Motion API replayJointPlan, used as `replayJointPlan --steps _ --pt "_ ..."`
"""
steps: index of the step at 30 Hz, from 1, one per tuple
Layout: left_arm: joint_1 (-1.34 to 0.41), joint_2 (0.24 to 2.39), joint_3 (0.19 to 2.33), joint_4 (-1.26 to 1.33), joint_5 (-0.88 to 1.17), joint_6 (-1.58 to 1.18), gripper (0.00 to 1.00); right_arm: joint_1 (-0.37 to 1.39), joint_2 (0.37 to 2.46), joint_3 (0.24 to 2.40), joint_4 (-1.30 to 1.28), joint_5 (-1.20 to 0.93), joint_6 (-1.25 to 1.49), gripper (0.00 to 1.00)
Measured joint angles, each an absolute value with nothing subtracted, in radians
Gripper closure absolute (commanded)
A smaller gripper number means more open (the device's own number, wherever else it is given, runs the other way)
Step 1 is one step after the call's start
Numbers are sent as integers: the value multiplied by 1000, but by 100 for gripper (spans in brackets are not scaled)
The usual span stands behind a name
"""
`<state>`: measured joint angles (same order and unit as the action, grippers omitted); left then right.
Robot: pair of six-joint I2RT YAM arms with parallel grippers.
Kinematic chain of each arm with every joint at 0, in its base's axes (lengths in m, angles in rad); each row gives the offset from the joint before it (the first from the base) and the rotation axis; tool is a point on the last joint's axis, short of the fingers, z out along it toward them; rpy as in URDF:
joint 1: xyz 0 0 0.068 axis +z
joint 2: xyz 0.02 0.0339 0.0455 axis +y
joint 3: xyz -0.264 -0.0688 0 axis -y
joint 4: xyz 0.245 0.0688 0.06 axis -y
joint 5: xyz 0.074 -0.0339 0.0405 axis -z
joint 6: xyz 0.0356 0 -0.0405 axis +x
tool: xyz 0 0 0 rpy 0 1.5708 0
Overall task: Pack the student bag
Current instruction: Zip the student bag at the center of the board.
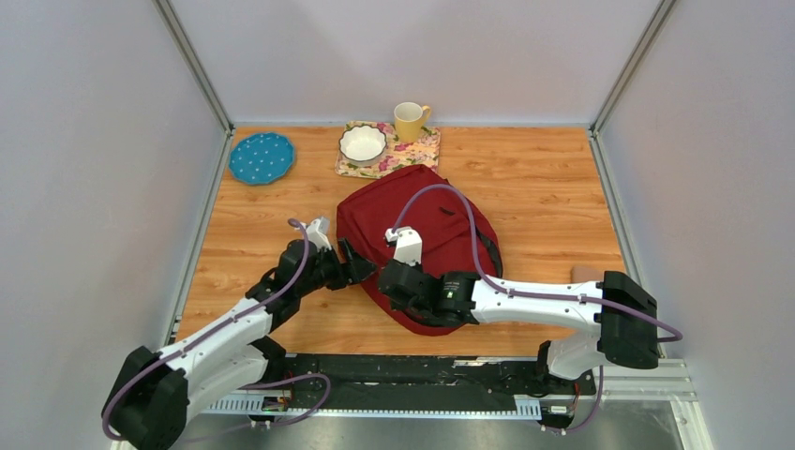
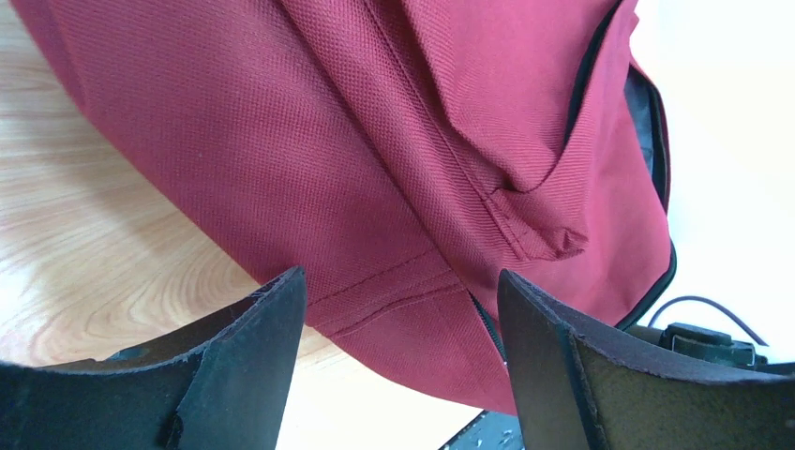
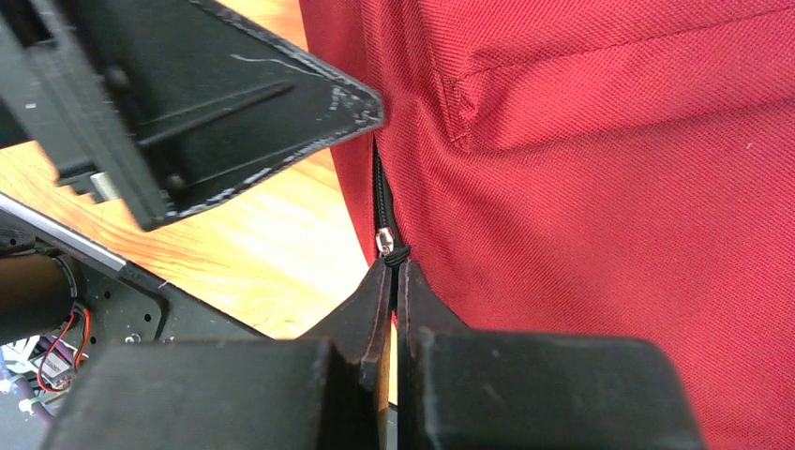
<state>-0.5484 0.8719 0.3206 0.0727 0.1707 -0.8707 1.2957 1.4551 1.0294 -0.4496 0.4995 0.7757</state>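
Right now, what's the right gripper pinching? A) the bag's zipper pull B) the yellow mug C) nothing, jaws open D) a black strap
A: the right wrist view shows the right gripper shut on the zipper pull at the edge of the red bag.

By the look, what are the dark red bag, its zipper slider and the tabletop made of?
Dark red soft backpack: probably woven synthetic cloth, matte; a fine grid weave shows.
Small silvery zipper slider: looks like metal; it glints.
Orange-brown tabletop: wood or wood-print laminate, smooth; grain lines show.
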Motion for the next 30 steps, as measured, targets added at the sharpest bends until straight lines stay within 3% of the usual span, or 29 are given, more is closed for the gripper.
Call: replayJointPlan --steps 6,22,26,27,30 --pt "-550 1026 364 121 244 -863 18 1296 1455 1029 -450 488 767 100" --pt "-557 1195 470 184 377 -803 20 1307 1414 986 -398 461 643 100" --pt "-558 1217 472 184 395 -791 42 1307 1413 986 -398 457 617 100" --pt "-559 1222 474 183 397 -782 55 1308 1413 986 -397 456 612 100" --pt "-562 1232 477 184 407 -772 72 1308 1413 986 -393 455 602 100"
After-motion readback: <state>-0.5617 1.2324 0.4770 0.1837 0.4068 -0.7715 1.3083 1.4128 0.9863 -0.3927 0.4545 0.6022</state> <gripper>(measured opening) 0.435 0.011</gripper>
